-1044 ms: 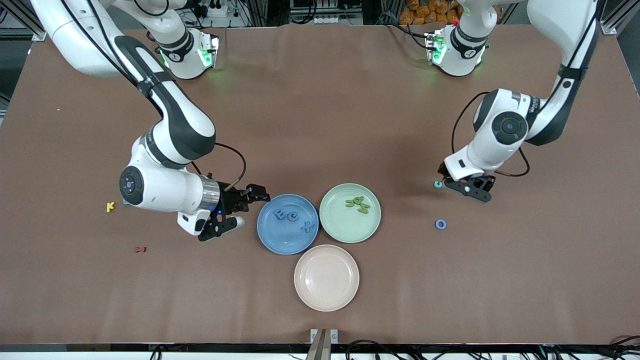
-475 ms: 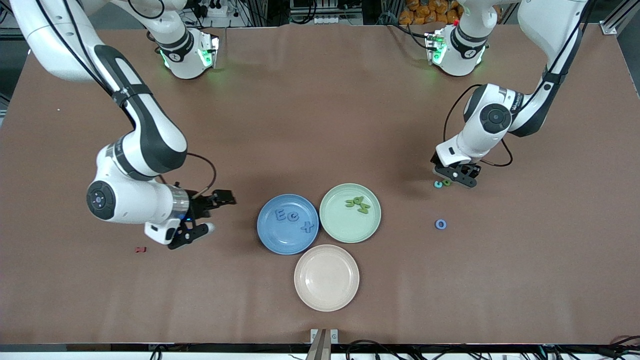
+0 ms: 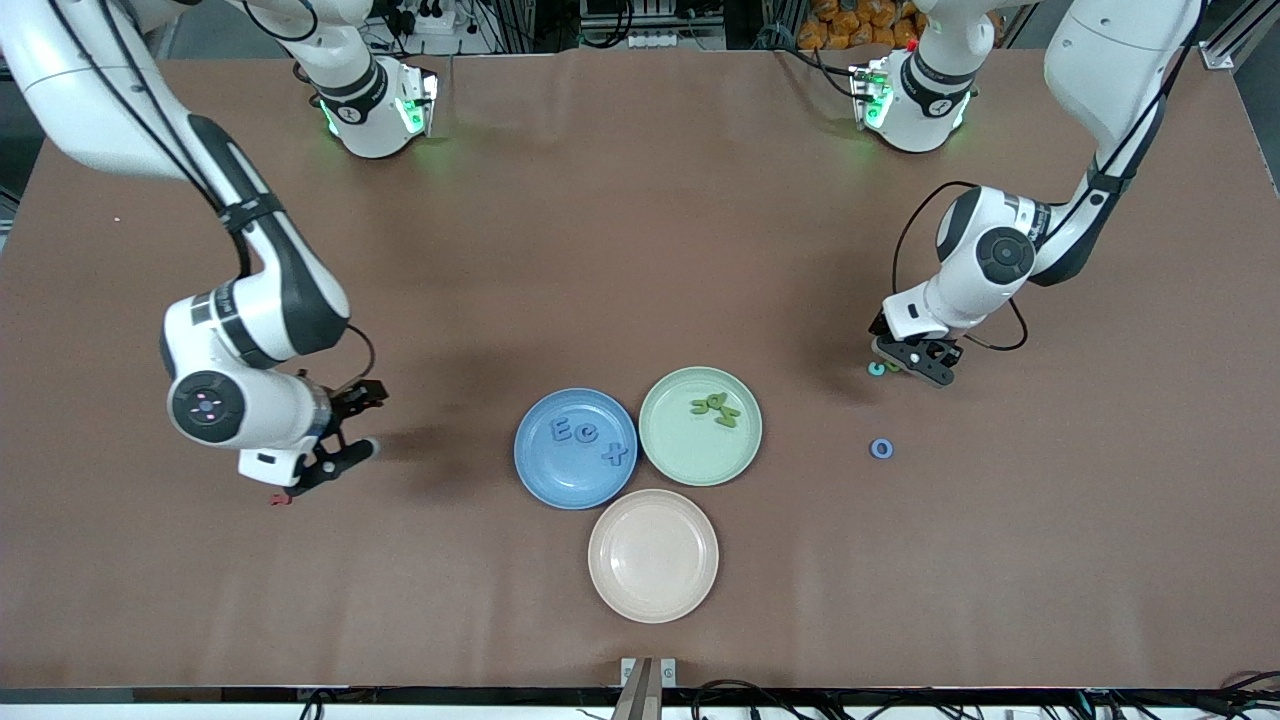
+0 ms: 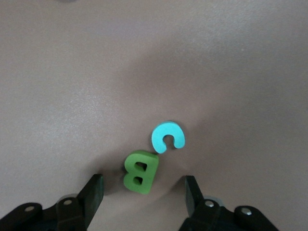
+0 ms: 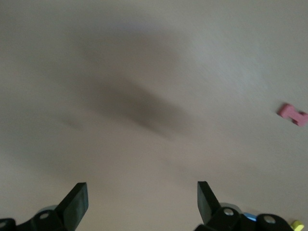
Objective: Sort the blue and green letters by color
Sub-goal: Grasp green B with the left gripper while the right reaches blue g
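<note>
Left claw [image 3: 912, 361] sits low over the desk [image 3: 640, 250] by a cyan letter [image 3: 876, 369]. Blue O [image 3: 881, 448] lies alone, nearer the camera. Blue plate [image 3: 575, 448] carries blue letters [image 3: 573, 431], green plate [image 3: 700, 425] green letters [image 3: 716, 407]. Right claw [image 3: 335, 440] hovers beside the red letter [image 3: 280, 498].

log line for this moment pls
left gripper: open over green B | right gripper: open, empty, over table | blue O: unsorted
</note>
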Robot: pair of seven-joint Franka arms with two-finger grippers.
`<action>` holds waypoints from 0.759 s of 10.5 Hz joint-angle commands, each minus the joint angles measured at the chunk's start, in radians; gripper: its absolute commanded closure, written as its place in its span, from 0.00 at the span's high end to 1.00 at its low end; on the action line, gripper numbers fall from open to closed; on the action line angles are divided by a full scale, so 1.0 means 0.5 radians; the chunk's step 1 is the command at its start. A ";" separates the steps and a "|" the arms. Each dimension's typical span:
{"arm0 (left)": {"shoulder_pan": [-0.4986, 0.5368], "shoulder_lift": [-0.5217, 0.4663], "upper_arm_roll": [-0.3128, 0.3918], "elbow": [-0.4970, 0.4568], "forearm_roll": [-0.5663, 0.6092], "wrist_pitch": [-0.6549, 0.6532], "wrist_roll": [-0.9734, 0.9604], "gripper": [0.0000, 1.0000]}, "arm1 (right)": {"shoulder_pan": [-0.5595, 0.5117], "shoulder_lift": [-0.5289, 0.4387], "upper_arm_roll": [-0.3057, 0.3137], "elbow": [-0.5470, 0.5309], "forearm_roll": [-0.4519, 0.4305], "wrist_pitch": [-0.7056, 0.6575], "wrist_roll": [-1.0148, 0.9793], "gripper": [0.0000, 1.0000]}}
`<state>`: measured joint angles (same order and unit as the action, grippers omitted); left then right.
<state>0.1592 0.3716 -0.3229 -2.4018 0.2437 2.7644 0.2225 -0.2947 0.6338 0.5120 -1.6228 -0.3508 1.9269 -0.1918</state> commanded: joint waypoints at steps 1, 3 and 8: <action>0.028 0.048 -0.029 0.057 0.007 0.024 0.049 0.68 | -0.361 -0.148 0.038 -0.310 -0.038 0.132 -0.333 1.00; 0.013 0.076 -0.029 0.100 0.010 0.024 0.052 0.51 | -0.484 -0.148 0.028 -0.338 -0.086 0.125 -0.438 1.00; 0.022 -0.070 -0.032 0.113 0.007 -0.024 0.046 0.16 | -0.641 -0.105 -0.076 -0.562 -0.194 0.171 -0.170 1.00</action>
<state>0.1579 0.3897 -0.3350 -2.3553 0.2438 2.7680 0.2329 -0.5939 0.5986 0.4923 -1.8504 -0.4281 1.9914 -0.3758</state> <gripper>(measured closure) 0.714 0.000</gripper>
